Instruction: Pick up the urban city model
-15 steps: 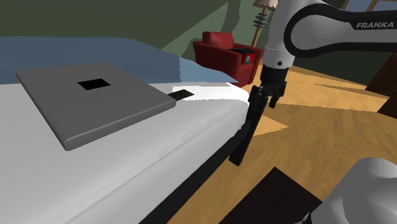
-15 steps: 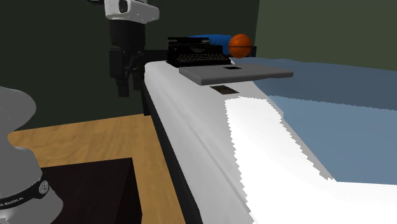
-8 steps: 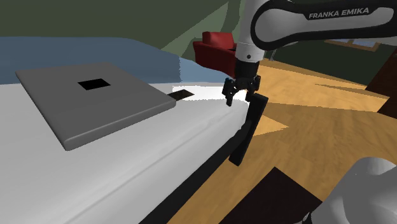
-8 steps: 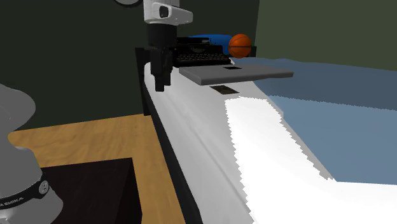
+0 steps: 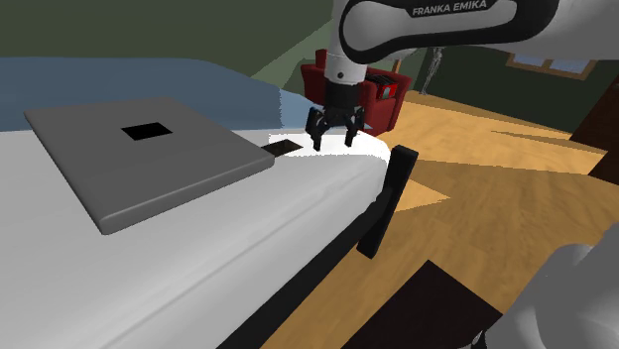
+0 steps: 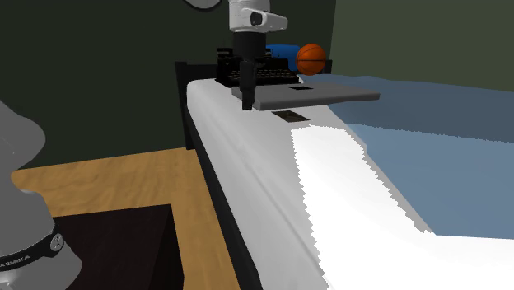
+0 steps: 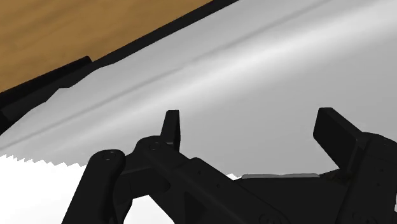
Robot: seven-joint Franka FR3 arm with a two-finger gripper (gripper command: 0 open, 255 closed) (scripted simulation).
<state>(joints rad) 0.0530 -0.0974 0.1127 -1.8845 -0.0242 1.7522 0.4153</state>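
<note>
My fingers [image 5: 317, 137] stood apart, clasping nothing, over the pale bed [image 5: 198, 268] close to its edge beside the wood floor [image 5: 496, 159]. The urban city model [image 5: 149, 159] (a small, thin dark piece beside a flat grey slab) lay on the bed toward the shoulder view's left of them. A black typewriter [image 6: 276, 72] and an orange ball [image 6: 311, 58] sat behind it.
</note>
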